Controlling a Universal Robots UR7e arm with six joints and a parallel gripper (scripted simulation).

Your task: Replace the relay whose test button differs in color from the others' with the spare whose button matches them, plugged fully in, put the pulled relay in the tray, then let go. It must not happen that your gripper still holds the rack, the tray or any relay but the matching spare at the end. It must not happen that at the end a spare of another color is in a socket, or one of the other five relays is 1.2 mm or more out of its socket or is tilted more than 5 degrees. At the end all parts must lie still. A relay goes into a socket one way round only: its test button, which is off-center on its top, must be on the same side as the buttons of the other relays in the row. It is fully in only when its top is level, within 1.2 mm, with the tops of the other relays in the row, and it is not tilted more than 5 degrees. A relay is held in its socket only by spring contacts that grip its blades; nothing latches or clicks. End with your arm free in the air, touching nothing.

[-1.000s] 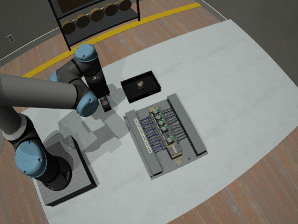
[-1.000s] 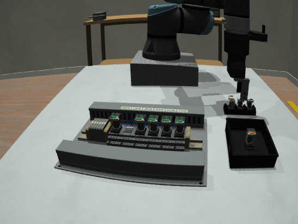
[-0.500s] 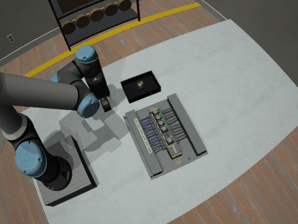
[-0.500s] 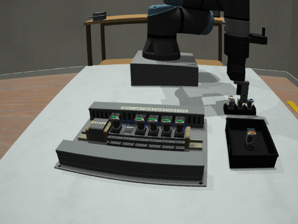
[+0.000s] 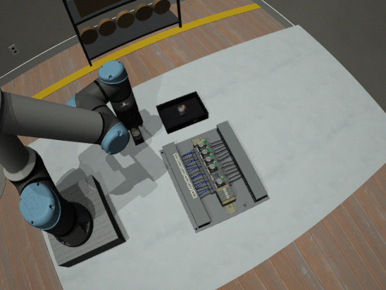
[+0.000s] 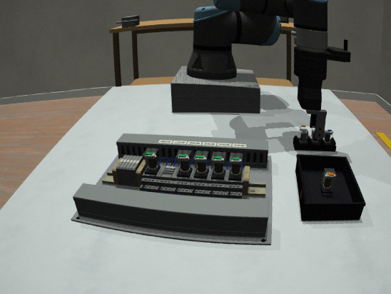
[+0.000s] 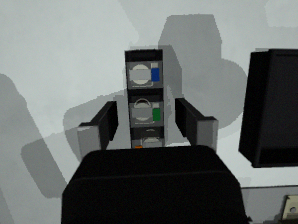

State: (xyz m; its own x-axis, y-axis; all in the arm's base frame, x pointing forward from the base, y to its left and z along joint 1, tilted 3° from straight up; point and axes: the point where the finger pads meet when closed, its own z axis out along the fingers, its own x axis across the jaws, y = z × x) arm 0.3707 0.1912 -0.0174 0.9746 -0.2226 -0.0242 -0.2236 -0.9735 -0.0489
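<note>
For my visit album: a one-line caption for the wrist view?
Open gripper straddling the green-button spare relay in a rack of three.

Floor [image 5: 317, 253]: reddish-brown wooden planks, visible past the tabletop's edges on all sides. A curved yellow line [image 5: 148, 42] is painted on the planks beyond the far edge, with a thin white line [image 5: 42, 56] outside it. Walls [image 6: 53, 46]: plain dark grey; one wall outlet [image 5: 14, 49] noted. Furniture: a black metal shelf rack [image 5: 130, 32] holding a row of brown round discs [image 5: 125, 18]; a wooden side table [image 6: 143, 26] with brown legs stands against the wall, a small dark item [image 6: 129, 20] on top. Tabletop surface [image 6: 53, 171] pale grey, carrying soft overlapping shadows.
</note>
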